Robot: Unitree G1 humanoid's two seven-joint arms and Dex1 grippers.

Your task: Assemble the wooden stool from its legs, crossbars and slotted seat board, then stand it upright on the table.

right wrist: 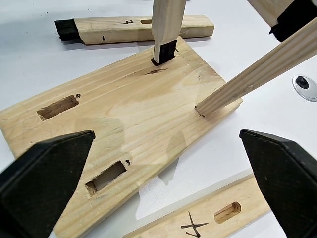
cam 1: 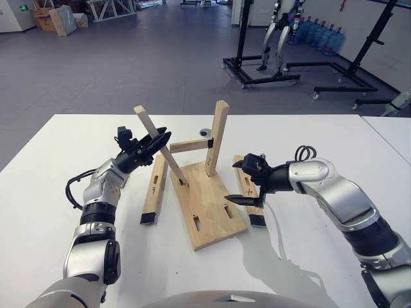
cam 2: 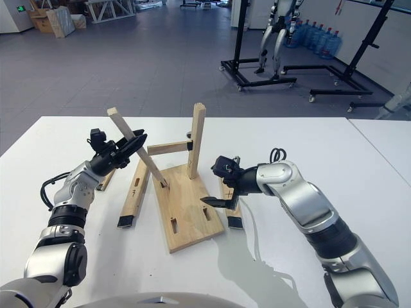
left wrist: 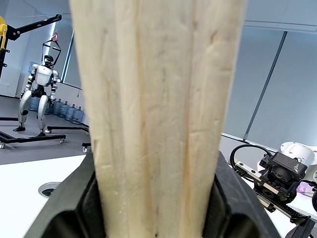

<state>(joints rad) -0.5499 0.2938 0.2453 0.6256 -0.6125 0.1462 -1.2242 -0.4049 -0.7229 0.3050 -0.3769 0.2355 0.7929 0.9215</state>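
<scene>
Table (cam 1: 64, 147) bears seat board (right wrist: 124, 104); right wrist view shows slots (right wrist: 57, 106).

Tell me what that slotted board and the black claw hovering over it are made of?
The slotted board looks like pale, unfinished softwood, perhaps pine: grain lines run along it, and the surface is raw and matte with hand-drawn marks. The right claw has fingers that look like matte black plastic or rubber. They are smooth and dull, so I cannot tell which.
</scene>
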